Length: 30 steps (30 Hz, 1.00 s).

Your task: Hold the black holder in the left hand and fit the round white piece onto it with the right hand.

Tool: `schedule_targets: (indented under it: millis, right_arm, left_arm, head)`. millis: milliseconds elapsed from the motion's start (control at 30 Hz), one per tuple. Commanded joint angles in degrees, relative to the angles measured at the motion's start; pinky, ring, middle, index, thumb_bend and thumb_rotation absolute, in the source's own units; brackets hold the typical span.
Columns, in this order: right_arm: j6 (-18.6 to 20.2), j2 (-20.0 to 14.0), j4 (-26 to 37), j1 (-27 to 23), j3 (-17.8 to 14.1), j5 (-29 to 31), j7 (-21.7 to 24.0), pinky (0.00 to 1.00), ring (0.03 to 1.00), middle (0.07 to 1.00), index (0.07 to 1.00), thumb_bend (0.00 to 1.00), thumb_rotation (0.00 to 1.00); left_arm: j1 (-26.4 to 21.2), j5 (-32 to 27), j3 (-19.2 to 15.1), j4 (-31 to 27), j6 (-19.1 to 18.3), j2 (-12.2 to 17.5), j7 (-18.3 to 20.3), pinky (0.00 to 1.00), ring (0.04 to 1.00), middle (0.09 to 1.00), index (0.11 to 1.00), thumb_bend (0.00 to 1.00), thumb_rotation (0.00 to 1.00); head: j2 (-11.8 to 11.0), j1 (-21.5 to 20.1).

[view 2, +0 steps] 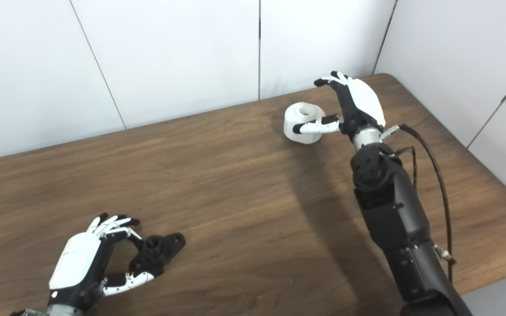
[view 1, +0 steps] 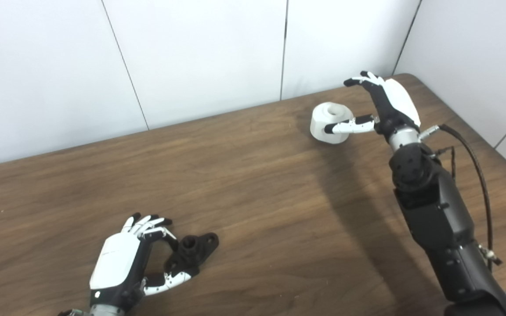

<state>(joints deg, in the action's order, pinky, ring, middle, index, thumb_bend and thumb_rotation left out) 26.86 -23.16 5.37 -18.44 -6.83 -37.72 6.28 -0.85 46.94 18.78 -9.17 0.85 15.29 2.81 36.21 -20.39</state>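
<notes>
Left hand (view 1: 119,263) holding flat holder (view 1: 193,253) between thumb and index finger, long axis toward far right; right hand (view 1: 387,105) spread, holding nothing, around upright white piece (view 1: 330,123).

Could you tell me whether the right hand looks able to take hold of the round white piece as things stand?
Probably yes. The right hand is open right beside the white piece, thumb across its near side and fingers above it, with nothing else near it on the table.

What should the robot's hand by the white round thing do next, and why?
Probably close the right hand around the round white piece. Its fingers are apart, thumb in front and fingers beyond, not gripping yet. The left hand holds the black holder, far across the table.
</notes>
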Motion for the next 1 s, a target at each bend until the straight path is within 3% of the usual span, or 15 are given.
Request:
schedule_targets:
  millis: [0,467,967]
  right_arm:
    - [0.04,-2.16,-0.2,-3.54,-0.19,-1.69,-0.21,1.0,0.991,0.949,0.782,1.0,0.28]
    - [0.05,-1.42,-8.15,-7.43,-0.47,-7.78,4.53,1.0,1.0,0.983,0.832,0.97,0.3]
    - [0.05,-1.92,-11.23,-7.53,-0.04,-7.92,3.87,1.0,1.0,0.973,0.783,0.96,0.3]
  left_arm:
    - [-0.05,0.87,-0.06,0.71,-0.31,0.82,0.66,0.98,0.886,0.804,0.485,0.52,0.05]
    - [-0.22,1.33,0.27,1.57,-0.11,0.91,0.31,0.99,0.889,0.806,0.486,0.52,0.05]
    - [-0.39,1.45,0.19,1.4,-0.51,1.1,0.78,1.0,0.892,0.809,0.486,0.52,0.05]
  head:
    - [0.02,-0.08]
    - [-0.38,0.58]
    - [-0.69,1.09]
